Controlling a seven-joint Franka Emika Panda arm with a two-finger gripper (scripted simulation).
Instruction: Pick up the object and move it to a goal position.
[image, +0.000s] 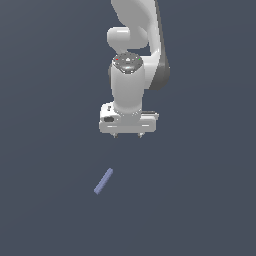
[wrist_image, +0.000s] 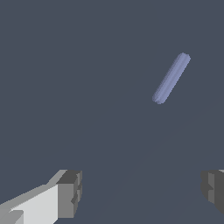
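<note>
A flat, plain dark grey-blue counter (image: 45, 150) fills the whole scene in both views. Above it, in the upper middle of the exterior view, hangs the white Panda arm (image: 131, 82), its wrist pointing straight down and a darker grey joint showing on the exterior view's right side. At the arm's lower end sits the white gripper (image: 127, 135), its wide body level and its two short dark fingertips poking down from it. The jaws stand wide apart with nothing between them; in the wrist view one grey finger pad (wrist_image: 70, 193) and the other at the opposite edge of the picture are well separated, with bare counter between.

The smallest thing is the periwinkle-blue bar (image: 103, 181), thin, straight and matte. It lies flat on the counter, nearer to the camera than the gripper and slightly toward the exterior view's left, set on a diagonal. It is well apart from the fingers and touches nothing but the counter. In the wrist view the bar (wrist_image: 171, 78) lies beyond the finger pads, also slanted.
</note>
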